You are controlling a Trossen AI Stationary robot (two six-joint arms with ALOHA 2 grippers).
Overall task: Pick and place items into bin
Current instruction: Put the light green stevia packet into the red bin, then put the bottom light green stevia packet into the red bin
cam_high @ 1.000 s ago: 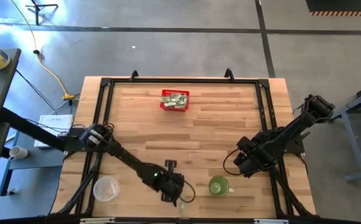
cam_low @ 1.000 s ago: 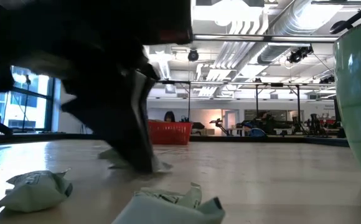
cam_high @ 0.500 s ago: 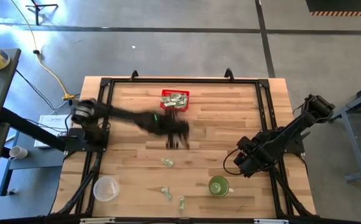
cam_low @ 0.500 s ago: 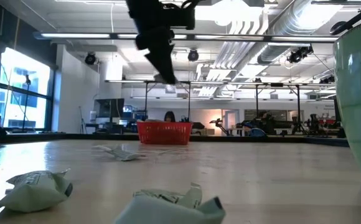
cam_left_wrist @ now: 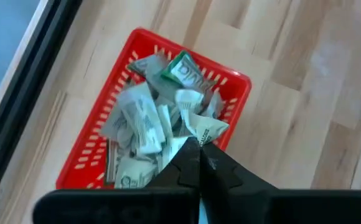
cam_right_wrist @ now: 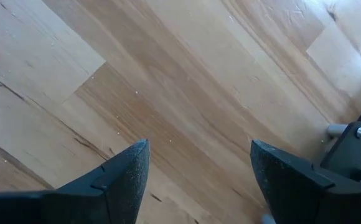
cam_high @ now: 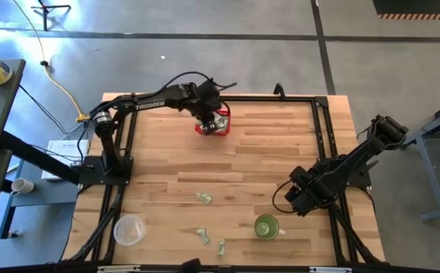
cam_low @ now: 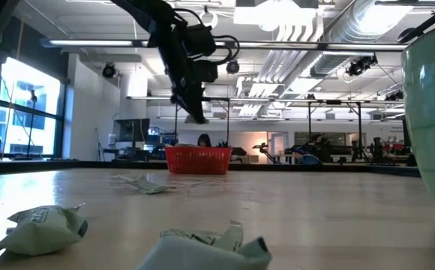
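The red basket (cam_high: 221, 126) stands at the table's far middle, holding several crumpled pale green-and-white paper pieces (cam_left_wrist: 144, 124). My left gripper (cam_high: 207, 116) hangs over it, shut on one more piece (cam_left_wrist: 200, 129); the low view shows it (cam_low: 194, 116) well above the basket (cam_low: 197, 160). Three loose pieces lie flat on the near half of the table (cam_high: 204, 198), (cam_high: 202, 236), (cam_high: 221, 246). My right gripper (cam_right_wrist: 199, 171) waits open over bare wood at the right (cam_high: 297, 199). My left gripper pinches a small crumpled paper piece (cam_left_wrist: 204, 132) between its two shut fingertips. The fingers slant down from above. The piece is lifted clear, above the heap in the basket.
A green cup (cam_high: 266, 227) stands near the front edge, right of the loose pieces, and fills the low view's right side (cam_low: 431, 127). A clear plastic cup (cam_high: 129, 230) stands at the near left. A black frame (cam_high: 129, 102) runs around the table's edge.
My left gripper has swung from the near edge by the loose pieces up and across the table toward the far edge. It now hangs above the red basket. It has stayed shut, with a piece at its tips.
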